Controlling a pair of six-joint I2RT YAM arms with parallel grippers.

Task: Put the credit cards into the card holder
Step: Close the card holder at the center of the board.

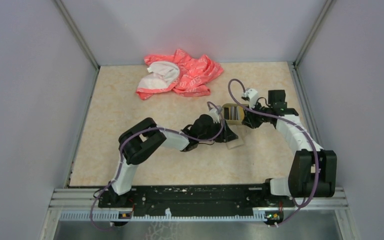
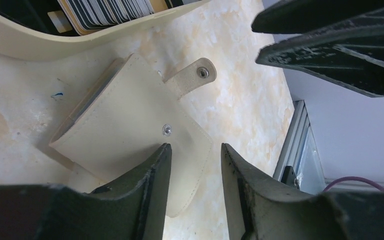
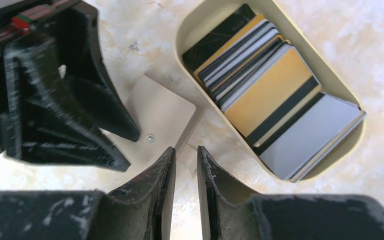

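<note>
Credit cards (image 3: 265,90) stacked in tan tray (image 3: 190,30), none in the card holder (image 2: 125,115), which lies folded at the tray's six o'clock, snap tab (image 2: 195,75) undone. Left gripper (image 2: 195,150) hovers over the holder, jaws half apart, empty. Right gripper (image 3: 186,152) alongside, jaws nearly together, gripping nothing; loading not begun.

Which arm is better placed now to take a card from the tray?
Probably the right: the right hand is beside the tray of credit cards; the left hand is over the card holder.
</note>
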